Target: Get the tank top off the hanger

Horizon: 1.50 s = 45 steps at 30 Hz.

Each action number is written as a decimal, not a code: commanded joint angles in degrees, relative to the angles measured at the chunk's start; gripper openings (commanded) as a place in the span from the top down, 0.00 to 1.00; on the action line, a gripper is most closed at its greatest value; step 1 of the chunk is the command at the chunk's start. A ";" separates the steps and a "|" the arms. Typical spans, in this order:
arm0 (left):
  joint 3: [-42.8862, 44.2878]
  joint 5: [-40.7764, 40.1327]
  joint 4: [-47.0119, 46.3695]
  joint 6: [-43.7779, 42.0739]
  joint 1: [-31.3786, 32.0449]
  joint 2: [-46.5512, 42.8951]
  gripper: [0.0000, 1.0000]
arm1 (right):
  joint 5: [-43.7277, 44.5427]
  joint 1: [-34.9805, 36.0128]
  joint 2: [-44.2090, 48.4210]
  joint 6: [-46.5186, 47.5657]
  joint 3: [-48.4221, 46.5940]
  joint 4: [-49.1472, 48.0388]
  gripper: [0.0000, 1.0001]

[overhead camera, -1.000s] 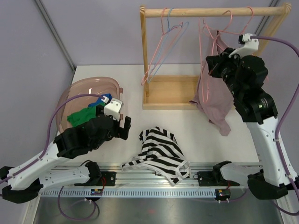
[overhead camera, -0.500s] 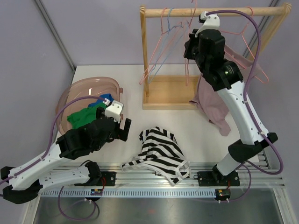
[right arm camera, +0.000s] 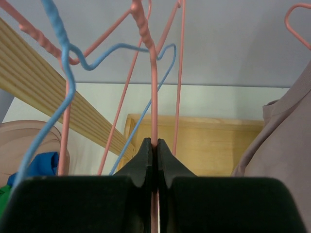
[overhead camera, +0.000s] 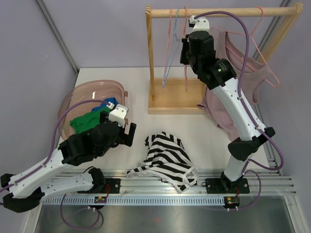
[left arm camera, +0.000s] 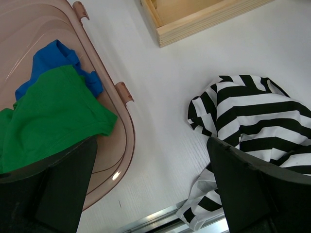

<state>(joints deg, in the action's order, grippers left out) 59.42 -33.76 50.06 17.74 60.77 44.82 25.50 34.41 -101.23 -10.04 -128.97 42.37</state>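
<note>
Dusty-mauve cloth marks the sleeveless tank top [overhead camera: 217, 112], which hangs at the far right of the scene from the round wooden rail [overhead camera: 223, 10], its shoulders spread on pink wire and its hem trailing onto the white table [left arm camera: 160, 73]. From above, the right arm reaches up beside the rail, but its fingers are hard to make out there. The right wrist view settles it: the right gripper [right arm camera: 154, 145] is pinched fully together on a thin pink wire hanger [right arm camera: 154, 97], with a blue wire hanger [right arm camera: 63, 73] to its left and the tank top's edge at the right of the frame. The pinched wire does not belong to the hanger carrying the top. The left gripper [left arm camera: 150, 145] is spread wide and holds nothing, high above the table's near left. Its wrist view shows what lies below: a translucent pink plastic tub [left arm camera: 29, 29] holding a green cloth [left arm camera: 48, 116] and a blue cloth [left arm camera: 58, 56] on the left, and a crumpled black-and-white striped garment [left arm camera: 252, 116] on the right.
</note>
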 commanded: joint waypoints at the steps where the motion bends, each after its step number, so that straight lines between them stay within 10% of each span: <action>1: 0.17 0.62 -2.43 -0.51 -0.83 0.09 0.01 | 1.57 0.22 1.74 0.81 -2.17 -0.62 0.93; 4: 1.40 2.20 -2.60 0.01 -1.10 0.71 0.01 | 2.27 0.22 3.32 1.25 -1.82 -0.27 0.59; 18: 0.70 10.73 -15.95 5.28 4.96 8.17 0.01 | 3.95 0.21 28.23 -0.32 19.87 2.63 0.01; 29: 1.32 17.39 -21.06 4.94 10.07 32.41 0.01 | -15.37 0.13 57.35 -6.04 47.13 3.42 0.01; 42: -6.42 31.12 -34.07 10.91 10.15 51.41 0.02 | -25.31 0.13 64.14 -7.80 53.11 4.66 0.00; 45: -6.68 30.25 -33.02 11.70 10.33 53.88 0.51 | -27.86 0.13 64.75 -8.15 53.03 4.21 0.01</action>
<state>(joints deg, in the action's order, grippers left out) 53.95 -7.16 20.05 26.68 70.57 95.61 2.09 34.39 -37.47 -17.41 -75.79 48.34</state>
